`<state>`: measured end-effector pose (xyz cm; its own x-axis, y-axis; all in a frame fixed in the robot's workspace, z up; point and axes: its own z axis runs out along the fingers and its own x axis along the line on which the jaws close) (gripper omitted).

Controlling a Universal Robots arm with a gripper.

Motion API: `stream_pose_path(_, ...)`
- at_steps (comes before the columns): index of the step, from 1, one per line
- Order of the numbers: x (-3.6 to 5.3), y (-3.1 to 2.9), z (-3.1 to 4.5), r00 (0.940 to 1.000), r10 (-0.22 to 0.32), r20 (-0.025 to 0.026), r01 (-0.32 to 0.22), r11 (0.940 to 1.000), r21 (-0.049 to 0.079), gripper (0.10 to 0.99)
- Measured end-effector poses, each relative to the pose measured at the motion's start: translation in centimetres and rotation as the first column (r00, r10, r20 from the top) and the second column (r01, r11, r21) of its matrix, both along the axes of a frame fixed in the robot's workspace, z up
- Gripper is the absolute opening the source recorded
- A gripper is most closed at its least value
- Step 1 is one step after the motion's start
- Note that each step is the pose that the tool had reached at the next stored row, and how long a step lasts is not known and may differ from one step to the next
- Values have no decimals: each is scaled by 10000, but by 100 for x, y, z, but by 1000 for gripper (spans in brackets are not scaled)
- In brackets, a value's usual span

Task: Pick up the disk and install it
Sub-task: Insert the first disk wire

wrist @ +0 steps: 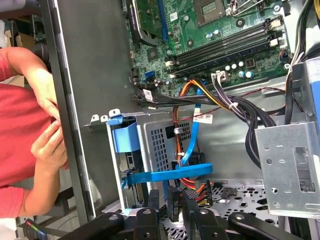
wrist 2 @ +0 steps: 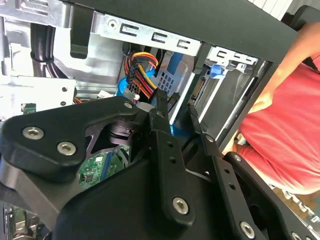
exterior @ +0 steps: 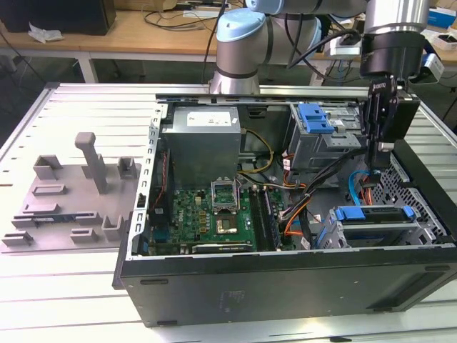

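Person point(wrist: 20, 130) cut off at edge, disk point(exterior: 375, 216) — partly hidden behind case wall point(exterior: 285, 286)

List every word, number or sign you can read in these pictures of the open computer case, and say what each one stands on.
No text can be read with certainty.
Power supply: white label on top, print too small to read.
Cable tag: white, print too small to read.
Motherboard: white markings, too small to read.
Gripper: pale lettering on a finger, not legible.
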<state>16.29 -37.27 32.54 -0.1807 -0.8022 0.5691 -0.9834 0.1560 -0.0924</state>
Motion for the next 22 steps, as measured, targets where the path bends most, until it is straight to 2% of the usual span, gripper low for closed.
stream_pose_path(6,-1,5,-10,10000,-2,1,2,10000,-24,318)
stream_pose_path(8,0,5,-26,10000,-1,35,1,10000,-36,318)
stream_pose_path(9,0,5,-27,10000,-1,37,1,10000,-49,318)
stream_pose_path(15,-3,71,-36,10000,-2,38,3,9996,-274,318)
stream_pose_path(16,-3,72,-42,10000,0,37,1,9996,-295,306)
stream_pose_path(17,-3,72,-48,10000,1,37,0,9995,-302,173)
stream_pose_path(22,-4,71,-65,10000,-1,38,2,9994,-358,165)
